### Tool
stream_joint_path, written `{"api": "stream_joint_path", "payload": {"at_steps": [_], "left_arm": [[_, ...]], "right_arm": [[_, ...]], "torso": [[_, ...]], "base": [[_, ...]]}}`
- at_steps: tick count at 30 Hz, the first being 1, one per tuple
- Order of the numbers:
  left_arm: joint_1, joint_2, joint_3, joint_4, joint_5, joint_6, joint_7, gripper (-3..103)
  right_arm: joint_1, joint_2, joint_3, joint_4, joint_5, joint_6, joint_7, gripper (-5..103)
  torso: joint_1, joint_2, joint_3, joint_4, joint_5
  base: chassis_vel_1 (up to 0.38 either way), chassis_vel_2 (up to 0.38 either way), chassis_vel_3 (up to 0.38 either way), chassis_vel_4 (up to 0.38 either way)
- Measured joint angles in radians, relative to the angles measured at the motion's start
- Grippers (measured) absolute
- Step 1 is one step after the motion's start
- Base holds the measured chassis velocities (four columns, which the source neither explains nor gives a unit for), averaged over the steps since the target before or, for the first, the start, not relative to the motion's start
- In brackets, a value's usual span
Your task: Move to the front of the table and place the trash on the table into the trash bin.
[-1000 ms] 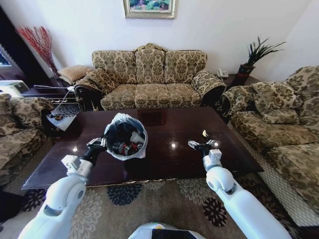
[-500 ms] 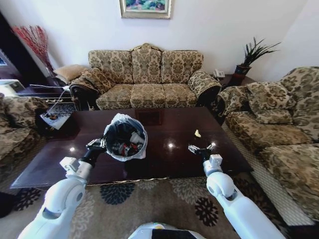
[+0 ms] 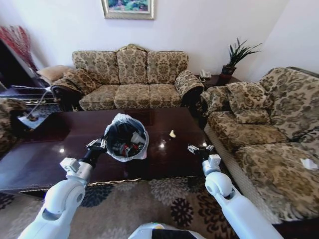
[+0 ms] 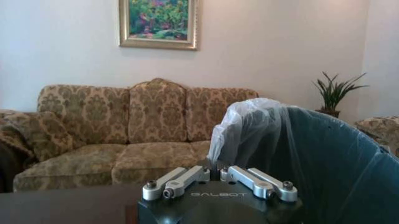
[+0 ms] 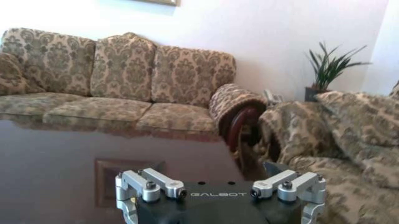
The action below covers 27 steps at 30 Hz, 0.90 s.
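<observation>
**Bin held at left, scrap on table**

Left gripper [image 3: 97,145] clamped on rim of round black trash bin [image 3: 125,138] with white liner, over dark glossy wooden table [image 3: 45,149]. Pale yellowish scrap [image 3: 172,133] mid-table. Right gripper [image 3: 200,149] spread wide, holding nothing, at table's right edge.

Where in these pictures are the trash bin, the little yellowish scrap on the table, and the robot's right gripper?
trash bin [image 3: 115,152]: head view, on the white bag at its near rim.
yellowish scrap [image 3: 172,133]: head view, its middle.
right gripper [image 3: 200,148]: head view, midway between its fingertips.
</observation>
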Motion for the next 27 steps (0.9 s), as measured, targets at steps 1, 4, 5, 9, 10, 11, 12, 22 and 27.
{"api": "stream_joint_path", "payload": {"at_steps": [1,4,5,9,10,11,12,22,27], "left_arm": [[0.0,-0.002,0.003,-0.001,0.002,-0.001,0.001,3],[0.0,-0.007,0.007,-0.001,0.008,-0.001,0.003,3],[0.0,-0.009,0.008,0.0,0.011,-0.002,0.003,3],[0.0,-0.01,0.01,0.003,0.015,-0.002,0.003,3],[0.0,-0.01,0.011,0.005,0.017,-0.002,0.002,3],[0.0,-0.01,0.012,0.006,0.018,-0.002,0.001,3],[-0.001,-0.011,0.013,0.008,0.024,-0.002,-0.002,3],[-0.007,-0.022,-0.003,0.028,0.06,0.003,-0.03,3],[-0.024,-0.008,0.01,0.046,0.059,0.01,-0.034,3]], "right_arm": [[0.002,0.0,-0.003,-0.004,-0.005,0.001,0.002,100],[0.008,0.001,-0.011,-0.015,-0.01,0.003,0.009,100],[0.01,0.001,-0.012,-0.024,-0.024,0.003,0.004,100],[0.015,0.001,-0.023,-0.038,-0.05,0.01,-0.012,100],[0.023,-0.001,-0.036,-0.045,-0.05,0.018,-0.02,100],[0.029,-0.002,-0.042,-0.048,-0.047,0.02,-0.025,100],[0.045,-0.002,-0.059,-0.06,-0.029,0.029,-0.04,100],[0.258,0.069,-0.195,-0.314,0.139,0.088,-0.221,100],[0.392,0.156,-0.223,-0.52,0.136,0.137,-0.297,100]], "torso": [[0.0,0.0,0.0,-0.0005,-0.0005],[0.001,0.0,0.0,-0.0011,-0.0008],[0.0,0.0,0.0,-0.0009,-0.0004],[-0.001,0.0,0.0,-0.0004,-0.0013],[-0.001,0.0,0.0,-0.0001,-0.0025],[-0.001,0.0,0.0,0.0,-0.0026],[-0.001,0.0,0.0,0.0004,-0.002],[0.0,0.0,0.0,-0.0007,-0.0006],[0.0,0.0,0.0,-0.0007,-0.0015]], "base": [[-0.259,-0.151,0.229,0.132],[-0.173,-0.138,0.116,0.078],[-0.087,-0.017,0.033,0.023],[0.011,0.005,-0.002,0.005],[0.065,0.042,-0.045,0.0],[0.088,0.042,-0.045,-0.009],[0.088,0.053,-0.047,-0.009],[0.004,-0.004,0.0,-0.001],[0.0,0.0,0.0,0.0]]}}
